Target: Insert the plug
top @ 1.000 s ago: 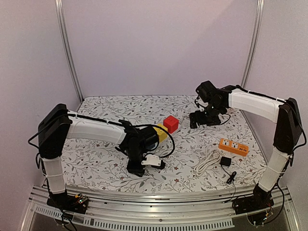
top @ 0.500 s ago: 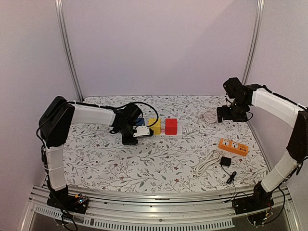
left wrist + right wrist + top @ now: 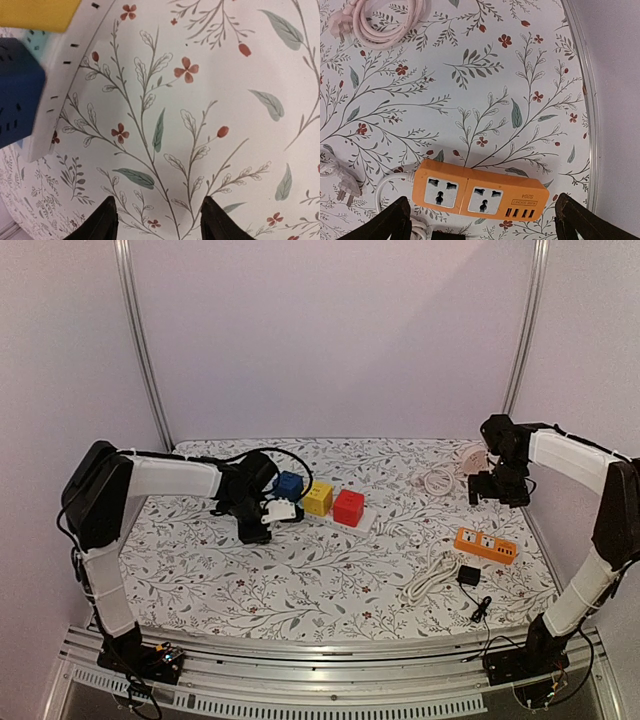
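Note:
An orange power strip (image 3: 477, 192) with two sockets and several USB ports lies flat on the flowered cloth, also seen at the right in the top view (image 3: 485, 545). My right gripper (image 3: 487, 226) hangs above it, wide open and empty, with the strip between its fingers (image 3: 395, 222); in the top view it is just behind the strip (image 3: 500, 488). A white plug (image 3: 342, 186) on a coiled white cable (image 3: 430, 575) lies left of the strip. My left gripper (image 3: 160, 225) is open and empty over bare cloth at the left (image 3: 260, 525).
A white strip (image 3: 65, 75) carries a blue cube (image 3: 290, 485), a yellow cube (image 3: 318, 498) and a red cube (image 3: 349, 507) beside my left gripper. A pink coiled cable (image 3: 385, 20) lies at the back right. A black adapter (image 3: 468, 577) sits in front of the orange strip.
My left gripper has moved back and left, from the front middle to beside the cube strip. My right gripper has swung right, from the middle back to above the orange strip.

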Robot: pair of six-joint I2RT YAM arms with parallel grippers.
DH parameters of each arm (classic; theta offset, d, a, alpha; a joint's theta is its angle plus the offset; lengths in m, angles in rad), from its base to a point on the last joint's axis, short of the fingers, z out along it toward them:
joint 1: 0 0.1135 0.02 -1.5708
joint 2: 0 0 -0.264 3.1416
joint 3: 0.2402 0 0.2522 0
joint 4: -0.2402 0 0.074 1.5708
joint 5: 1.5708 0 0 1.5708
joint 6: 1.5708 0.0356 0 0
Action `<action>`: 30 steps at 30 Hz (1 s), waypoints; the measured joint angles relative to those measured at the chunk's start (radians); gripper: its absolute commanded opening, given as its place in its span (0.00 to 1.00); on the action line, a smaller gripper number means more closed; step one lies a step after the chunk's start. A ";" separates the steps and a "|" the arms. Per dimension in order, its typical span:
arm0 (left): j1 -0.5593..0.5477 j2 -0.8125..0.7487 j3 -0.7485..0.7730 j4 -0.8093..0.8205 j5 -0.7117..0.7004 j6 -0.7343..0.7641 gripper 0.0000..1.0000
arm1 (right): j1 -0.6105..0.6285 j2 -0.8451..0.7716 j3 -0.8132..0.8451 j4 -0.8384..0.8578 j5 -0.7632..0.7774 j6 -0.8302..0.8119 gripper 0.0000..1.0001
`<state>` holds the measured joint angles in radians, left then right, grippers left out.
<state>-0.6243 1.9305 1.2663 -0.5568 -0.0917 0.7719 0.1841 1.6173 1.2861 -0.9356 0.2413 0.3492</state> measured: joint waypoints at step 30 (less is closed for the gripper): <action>0.000 -0.225 -0.119 -0.114 0.055 -0.111 0.65 | -0.009 0.286 -0.049 -0.092 -0.105 -1.142 0.90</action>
<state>-0.6239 1.7058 1.1477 -0.6708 -0.0364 0.6605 0.1753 1.9030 1.2369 -1.0279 0.1364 -0.7925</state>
